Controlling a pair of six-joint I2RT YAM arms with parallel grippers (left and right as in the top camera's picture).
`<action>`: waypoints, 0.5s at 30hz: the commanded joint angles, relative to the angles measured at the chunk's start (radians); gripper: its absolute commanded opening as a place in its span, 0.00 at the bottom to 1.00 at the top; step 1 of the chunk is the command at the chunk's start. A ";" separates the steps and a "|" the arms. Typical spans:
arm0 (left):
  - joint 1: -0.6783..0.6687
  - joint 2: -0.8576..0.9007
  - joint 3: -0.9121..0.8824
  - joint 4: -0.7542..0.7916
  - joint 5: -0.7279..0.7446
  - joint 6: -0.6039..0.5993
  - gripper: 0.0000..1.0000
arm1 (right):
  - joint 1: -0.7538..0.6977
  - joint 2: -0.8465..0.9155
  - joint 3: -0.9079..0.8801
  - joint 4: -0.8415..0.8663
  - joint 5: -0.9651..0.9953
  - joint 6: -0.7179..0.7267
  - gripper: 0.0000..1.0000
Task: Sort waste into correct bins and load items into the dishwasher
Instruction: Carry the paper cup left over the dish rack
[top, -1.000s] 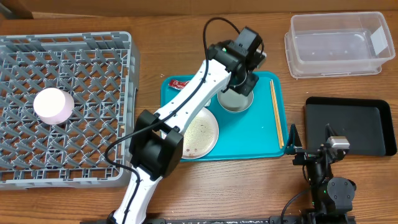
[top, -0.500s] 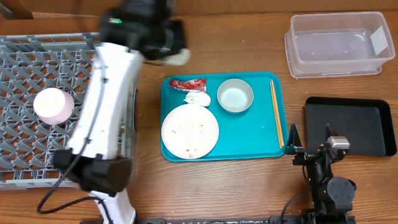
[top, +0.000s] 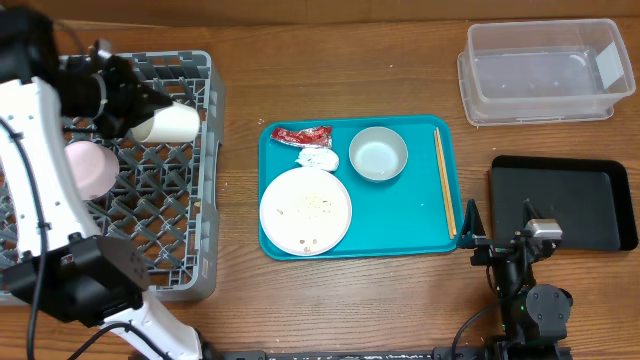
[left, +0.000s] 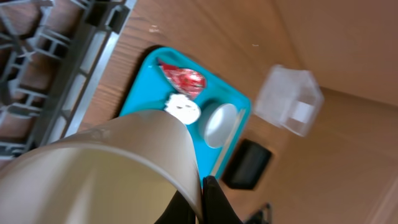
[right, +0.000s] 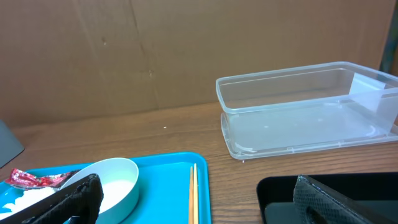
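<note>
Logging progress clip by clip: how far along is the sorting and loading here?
Done: one small light pink bowl sits in the dish rack. In hand: the left gripper holds the white cup above the rack. Left: plate with crumbs, white bowl and chopsticks on the teal tray, plus the red wrapper and tissue; the clear tub and black tray look empty.
</note>
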 joint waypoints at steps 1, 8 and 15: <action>0.103 -0.002 -0.093 0.045 0.301 0.218 0.04 | -0.003 -0.008 -0.010 0.007 -0.002 0.004 1.00; 0.266 0.008 -0.304 0.505 0.611 0.223 0.04 | -0.003 -0.008 -0.010 0.007 -0.002 0.004 1.00; 0.318 0.069 -0.418 0.832 0.647 0.221 0.04 | -0.003 -0.008 -0.010 0.007 -0.002 0.004 1.00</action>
